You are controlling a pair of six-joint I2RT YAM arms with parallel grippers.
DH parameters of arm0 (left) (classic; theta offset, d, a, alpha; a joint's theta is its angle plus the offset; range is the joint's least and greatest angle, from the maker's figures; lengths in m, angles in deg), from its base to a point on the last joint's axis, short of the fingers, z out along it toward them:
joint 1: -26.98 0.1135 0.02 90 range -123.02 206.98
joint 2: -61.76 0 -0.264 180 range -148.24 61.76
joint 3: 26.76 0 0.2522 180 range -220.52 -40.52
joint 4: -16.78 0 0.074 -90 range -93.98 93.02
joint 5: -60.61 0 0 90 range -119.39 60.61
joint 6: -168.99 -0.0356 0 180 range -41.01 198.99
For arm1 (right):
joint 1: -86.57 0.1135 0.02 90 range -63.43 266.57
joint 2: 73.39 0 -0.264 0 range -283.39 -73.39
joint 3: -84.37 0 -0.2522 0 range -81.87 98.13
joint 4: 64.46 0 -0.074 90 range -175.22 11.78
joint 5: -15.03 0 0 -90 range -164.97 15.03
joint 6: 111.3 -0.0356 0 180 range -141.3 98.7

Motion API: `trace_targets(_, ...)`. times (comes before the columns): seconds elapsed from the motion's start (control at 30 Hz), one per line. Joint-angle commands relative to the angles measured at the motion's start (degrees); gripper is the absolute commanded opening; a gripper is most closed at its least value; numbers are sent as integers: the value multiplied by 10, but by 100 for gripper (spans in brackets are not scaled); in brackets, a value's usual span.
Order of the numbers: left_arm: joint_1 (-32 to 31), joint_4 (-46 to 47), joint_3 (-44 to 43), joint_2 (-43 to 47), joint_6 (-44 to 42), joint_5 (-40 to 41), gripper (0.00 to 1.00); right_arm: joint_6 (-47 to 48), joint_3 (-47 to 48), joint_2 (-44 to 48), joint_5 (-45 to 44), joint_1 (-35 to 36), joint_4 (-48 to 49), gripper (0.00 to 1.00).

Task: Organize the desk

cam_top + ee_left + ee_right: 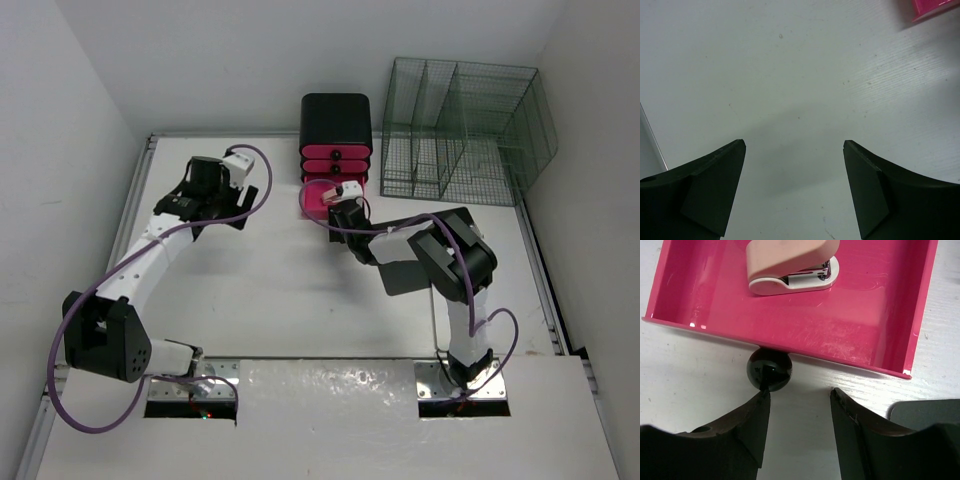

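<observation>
The white desk (280, 290) carries a pink drawer (312, 203) pulled out of a small drawer unit at the back. In the right wrist view a peach and white stapler (790, 265) lies inside the drawer (840, 335), whose round black knob (769, 369) faces me. My right gripper (799, 392) is open just in front of the drawer; its left fingertip touches the knob, and nothing is between the fingers. It sits at the drawer's near edge in the top view (338, 208). My left gripper (228, 212) hovers open over bare desk (790, 75), holding nothing (794, 144).
The black drawer unit (336, 125) with pink drawer fronts stands at the back centre. A green wire-mesh organizer (460, 130) stands at the back right. White walls close in the desk on the left, right and back. A corner of the pink drawer (935, 7) shows in the left wrist view.
</observation>
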Motion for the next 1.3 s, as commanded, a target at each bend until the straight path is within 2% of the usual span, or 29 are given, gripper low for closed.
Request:
trace_targets(0.0,3,29,2,0,-6,6,78,-9,9,8,-7,-1,32,50)
trace_targets(0.3,3,28,1,1,-7,6,78,-32,69,-37,-27,-1,15,50)
trace_targets(0.53,3,28,-1,-6,-8,6,78,-26,75,-40,-53,-8,51,46)
trace_targets(0.7,3,28,1,-4,-9,6,78,-28,96,-55,-18,-32,72,40)
trace_targets(1.27,3,26,1,-5,-11,12,78,-21,200,-131,-2,-61,123,40)
